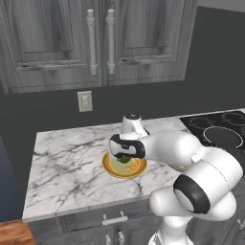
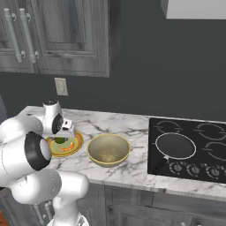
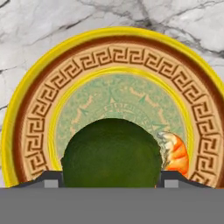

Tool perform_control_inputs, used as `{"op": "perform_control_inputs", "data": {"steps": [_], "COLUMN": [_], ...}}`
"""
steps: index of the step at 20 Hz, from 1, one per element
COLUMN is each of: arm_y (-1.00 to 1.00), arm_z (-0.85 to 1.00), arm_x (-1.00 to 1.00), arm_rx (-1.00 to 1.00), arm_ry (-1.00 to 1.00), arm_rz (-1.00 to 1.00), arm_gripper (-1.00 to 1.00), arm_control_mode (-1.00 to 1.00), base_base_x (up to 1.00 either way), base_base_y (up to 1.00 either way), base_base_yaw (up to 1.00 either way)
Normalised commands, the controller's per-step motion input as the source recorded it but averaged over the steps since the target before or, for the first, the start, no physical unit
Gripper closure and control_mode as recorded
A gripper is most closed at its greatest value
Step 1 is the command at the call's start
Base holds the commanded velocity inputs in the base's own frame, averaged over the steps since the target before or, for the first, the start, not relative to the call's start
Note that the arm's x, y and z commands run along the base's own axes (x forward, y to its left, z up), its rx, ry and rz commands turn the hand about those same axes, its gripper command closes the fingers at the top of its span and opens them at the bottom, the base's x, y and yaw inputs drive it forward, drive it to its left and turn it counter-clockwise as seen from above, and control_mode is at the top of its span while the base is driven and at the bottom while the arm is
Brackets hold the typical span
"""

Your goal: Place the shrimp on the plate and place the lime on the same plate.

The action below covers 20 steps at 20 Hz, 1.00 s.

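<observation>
Gripper [image 3: 112,181] hung directly over the plate [image 3: 39,113], pointing down at it. In the hand view the lime [image 3: 111,153] sat between the two fingers [image 3: 50,179], their dark tips flanking it on either side at its widest part. The spread was wide, about the lime's own width, so the fingers read as grasping the lime rather than released; whether they pressed on it or merely bracketed it could not be settled from these views.

Shrimp [image 3: 176,153] lay on the plate's pale green centre, just beside the lime on one side, its curve running along the inner yellow ring. Judged: shrimp step done.

Left base view: the lime [image 1: 125,159] showed as a dark green spot under the hand, above the plate [image 1: 111,170]. Right base view agreed: the lime [image 2: 60,141] at the fingers, over the plate [image 2: 78,140], with the tan bowl [image 2: 108,149] beside the plate on the marble surface [image 2: 132,126].

Key relation: the lime was straight below the hand and centred over the plate, with the shrimp close alongside. Judged: the remaining move was a short lowering and a letting go. Risk: the round lime could roll against the shrimp or toward the rim.
</observation>
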Motion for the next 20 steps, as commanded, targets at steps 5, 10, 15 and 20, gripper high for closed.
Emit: {"op": "perform_control_inputs", "data": {"steps": [5,10,15,20], "arm_y": [0.09,0.03,0.00,0.00], "arm_z": [-0.25,-0.10,-0.07,-0.06], "arm_x": [0.30,0.23,0.12,0.02], "arm_rx": [0.00,0.00,0.00,0.00], "arm_ry": [0.00,0.00,0.00,0.00], "arm_rz": [0.00,0.00,0.00,0.00], "arm_gripper": [1.00,1.00,1.00,-1.00], "arm_control_mode": [-1.00,-1.00,-1.00,-1.00], "base_base_x": [0.00,0.00,0.00,0.00], "base_base_y": [0.00,0.00,0.00,0.00], "base_base_yaw": [0.00,0.00,0.00,0.00]}}
